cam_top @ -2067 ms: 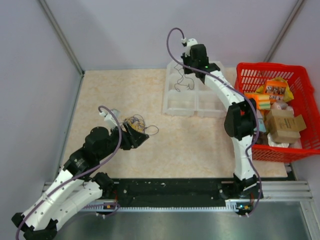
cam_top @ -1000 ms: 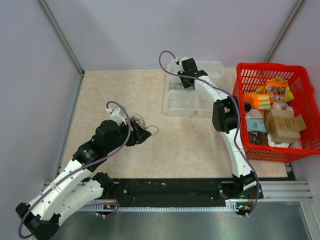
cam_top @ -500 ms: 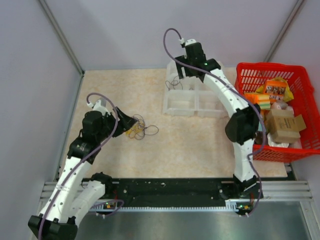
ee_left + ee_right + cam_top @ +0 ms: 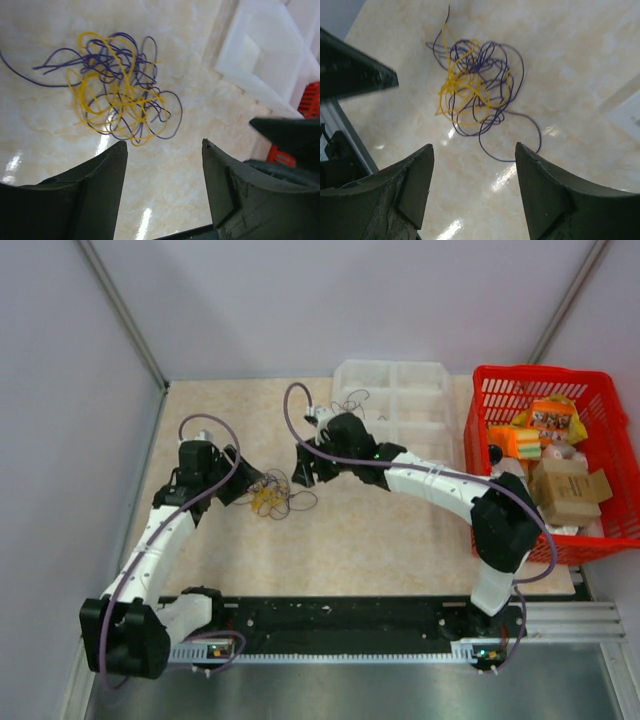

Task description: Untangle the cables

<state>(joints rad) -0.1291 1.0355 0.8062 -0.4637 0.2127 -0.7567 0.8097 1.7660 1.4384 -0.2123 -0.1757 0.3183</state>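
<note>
The cables (image 4: 275,495) lie as a small loopy tangle of purple and yellow wires on the beige tabletop, with one purple strand trailing right. My left gripper (image 4: 238,486) hovers just left of the tangle, open. Just right of it my right gripper (image 4: 305,468) is also open. In the left wrist view the tangle (image 4: 120,92) lies beyond the open gripper (image 4: 164,145), with nothing between the fingers. In the right wrist view the tangle (image 4: 475,87) sits ahead of the open gripper (image 4: 474,147), untouched. A separate dark wire (image 4: 352,402) lies in the white bin.
A clear white multi-compartment bin (image 4: 440,370) stands at the back of the table, partly behind the right arm. A red basket (image 4: 600,380) full of packets stands at the right. Grey walls close in on the left and at the back.
My right arm has swung from the white bin down to the right side of the tangle. The left gripper stays beside the tangle, its arm shifted a little. The tangle has not moved.
</note>
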